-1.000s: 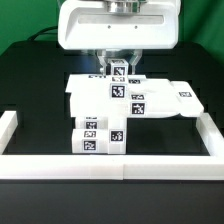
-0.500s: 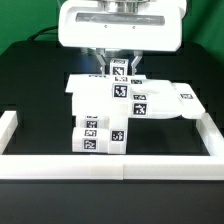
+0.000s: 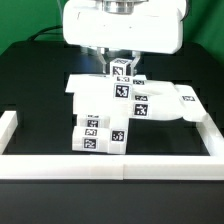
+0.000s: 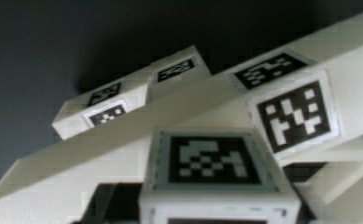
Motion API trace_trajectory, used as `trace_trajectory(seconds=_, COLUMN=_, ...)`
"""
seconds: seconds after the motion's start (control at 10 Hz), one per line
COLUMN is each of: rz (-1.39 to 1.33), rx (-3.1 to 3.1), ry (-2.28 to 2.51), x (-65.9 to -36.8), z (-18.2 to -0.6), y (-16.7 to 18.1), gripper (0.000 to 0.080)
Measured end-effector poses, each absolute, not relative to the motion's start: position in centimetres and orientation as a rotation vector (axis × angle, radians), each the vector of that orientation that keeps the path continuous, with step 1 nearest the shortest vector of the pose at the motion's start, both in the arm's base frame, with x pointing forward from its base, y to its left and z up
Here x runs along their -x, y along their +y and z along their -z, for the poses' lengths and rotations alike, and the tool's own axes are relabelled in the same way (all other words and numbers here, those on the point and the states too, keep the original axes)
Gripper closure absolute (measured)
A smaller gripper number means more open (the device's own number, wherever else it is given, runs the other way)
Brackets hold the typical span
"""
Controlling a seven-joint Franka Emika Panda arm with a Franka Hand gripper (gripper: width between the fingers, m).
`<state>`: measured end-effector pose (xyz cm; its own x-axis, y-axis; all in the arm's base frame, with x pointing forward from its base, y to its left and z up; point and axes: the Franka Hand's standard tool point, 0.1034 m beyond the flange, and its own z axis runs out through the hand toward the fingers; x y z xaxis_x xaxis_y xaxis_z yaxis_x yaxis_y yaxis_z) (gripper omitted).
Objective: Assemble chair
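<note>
The partly built chair (image 3: pixel 118 108) stands mid-table, made of matte white tagged pieces: a flat panel (image 3: pixel 175 100) lies towards the exterior view's right and chunky blocks (image 3: pixel 100 137) are stacked at the front. My gripper (image 3: pixel 121 62) hangs over the chair's rear and is shut on a small tagged white block (image 3: pixel 121 70) resting at the top of the assembly. In the wrist view the block (image 4: pixel 210 165) sits between my dark fingers (image 4: pixel 121 200). My gripper (image 4: pixel 213 205) closes on both its sides. Tagged chair bars (image 4: pixel 267 105) lie beyond it.
A long low white border wall (image 3: pixel 110 166) runs along the front, with side pieces at the exterior view's left (image 3: pixel 8 128) and right (image 3: pixel 212 132). The table surface is black. The arm's white body (image 3: pixel 125 22) fills the top of the view.
The arm and the held block have turned. The rest of the chair has turned slightly too.
</note>
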<state>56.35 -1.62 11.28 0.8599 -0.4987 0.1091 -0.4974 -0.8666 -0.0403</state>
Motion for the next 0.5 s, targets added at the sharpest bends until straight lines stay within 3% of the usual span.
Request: trace_trajectory(seconds=0.5, rz=0.167, rx=2.843, ry=1.208, x=-56.34, z=-11.23, y=-1.23, gripper=0.0514)
